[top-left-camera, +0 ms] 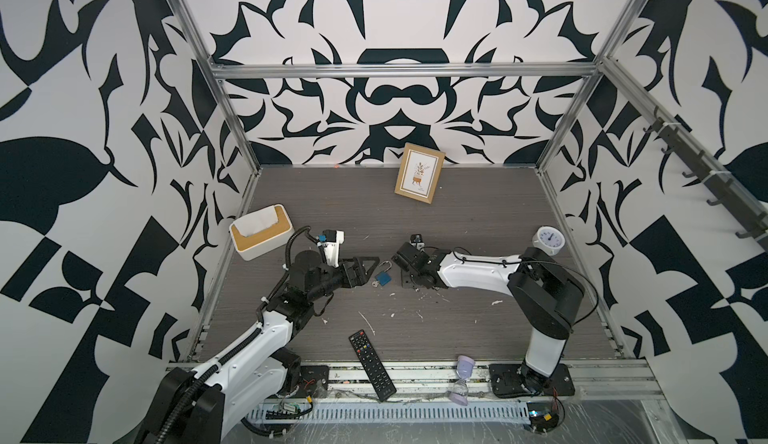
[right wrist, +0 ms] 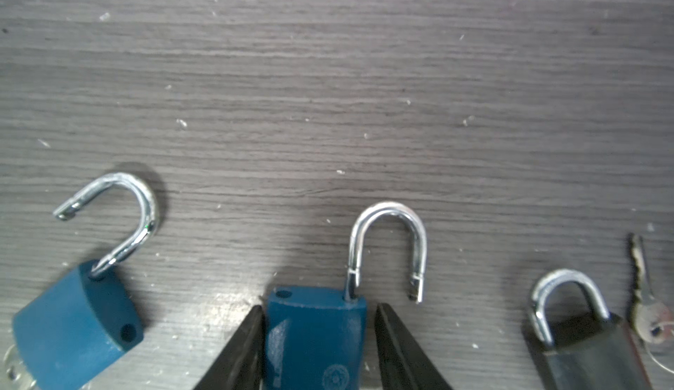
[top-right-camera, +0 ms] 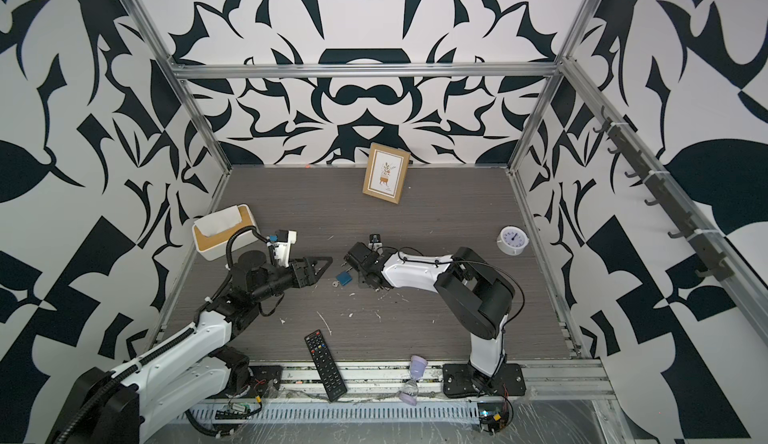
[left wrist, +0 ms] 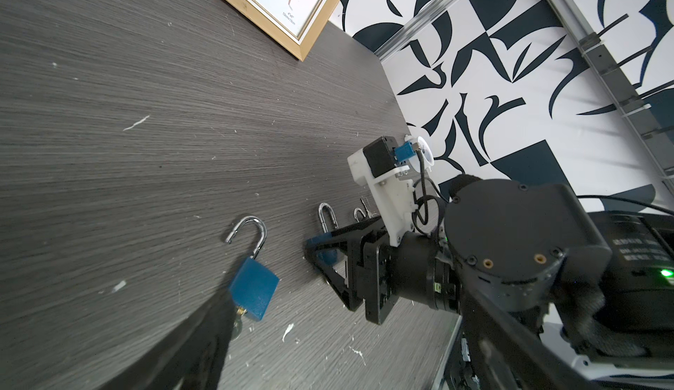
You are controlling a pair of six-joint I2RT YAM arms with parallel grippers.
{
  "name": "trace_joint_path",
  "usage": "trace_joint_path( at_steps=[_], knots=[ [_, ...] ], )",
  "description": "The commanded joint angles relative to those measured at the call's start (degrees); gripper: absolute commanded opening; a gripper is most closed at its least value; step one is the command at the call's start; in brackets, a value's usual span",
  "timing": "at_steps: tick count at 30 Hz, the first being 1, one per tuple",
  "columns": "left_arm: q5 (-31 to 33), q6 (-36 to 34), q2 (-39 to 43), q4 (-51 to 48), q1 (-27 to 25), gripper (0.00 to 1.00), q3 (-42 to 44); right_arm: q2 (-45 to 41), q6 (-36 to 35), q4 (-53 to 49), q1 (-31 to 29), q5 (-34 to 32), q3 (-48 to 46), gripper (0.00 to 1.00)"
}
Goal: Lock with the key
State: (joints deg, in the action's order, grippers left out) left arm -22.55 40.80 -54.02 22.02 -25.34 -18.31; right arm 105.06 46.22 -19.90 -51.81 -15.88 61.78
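Observation:
Three padlocks lie in a row on the table. A blue padlock (right wrist: 76, 322) (top-left-camera: 383, 278) has its shackle swung open and a key (right wrist: 14, 370) (left wrist: 237, 324) in its base. A second blue padlock (right wrist: 317, 340), shackle also open, lies between the fingers of my right gripper (right wrist: 317, 309) (top-left-camera: 400, 271). One finger touches its body and a thin gap shows at the other. A dark padlock (right wrist: 583, 348) lies beside a loose key (right wrist: 645, 304). My left gripper (top-left-camera: 372, 271) stands open well above the table.
A tissue box (top-left-camera: 262, 232) stands at the left wall and a picture frame (top-left-camera: 419, 173) leans at the back. A white clock (top-left-camera: 548, 239) sits at the right. A remote (top-left-camera: 372, 365) and an hourglass (top-left-camera: 463, 379) lie at the front edge.

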Motion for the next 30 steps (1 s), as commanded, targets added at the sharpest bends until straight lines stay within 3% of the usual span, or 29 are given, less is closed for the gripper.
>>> trace_joint_path(
  at_steps=[1, 9, 10, 12, 14, 20, 26, 30],
  knots=[
    [-0.30, -0.79, -0.18, 0.77, 0.29, 1.00, -0.08, -0.79, 0.54, -1.01, -0.17, 0.41, 0.29, 0.48],
    [-1.53, -1.33, -2.66, 1.31, 0.46, 1.00, -1.56, -2.43, -2.99, -0.62, -0.15, 2.91, -0.08, 0.39],
    [-1.75, -1.42, -3.33, 1.36, 0.47, 0.99, -2.03, -3.07, -4.89, -0.70, -0.03, 3.53, -0.08, 0.34],
    [-2.70, -1.51, -4.83, 1.83, 0.72, 0.99, -3.14, -4.80, -8.08, -1.21, 0.37, 3.95, -0.22, 0.15],
    [-3.69, -1.51, -6.76, 2.33, 0.82, 0.97, -4.64, -7.20, -12.53, -0.87, 1.42, 8.11, -0.71, 0.00],
    [-7.24, -0.74, -15.08, 1.68, 0.82, 0.92, -10.83, -17.32, -30.26, 0.91, 2.60, 19.57, -2.88, 0.00],
    [-15.55, 1.47, -25.01, 1.35, 0.48, 0.80, -16.75, -26.13, -39.46, 0.02, 2.59, 23.36, -3.58, 0.00],
    [-17.90, 3.08, -26.07, 3.29, -0.80, 0.78, -17.41, -28.35, -42.28, -1.46, 2.54, 23.22, -2.66, 0.00]
  ],
)
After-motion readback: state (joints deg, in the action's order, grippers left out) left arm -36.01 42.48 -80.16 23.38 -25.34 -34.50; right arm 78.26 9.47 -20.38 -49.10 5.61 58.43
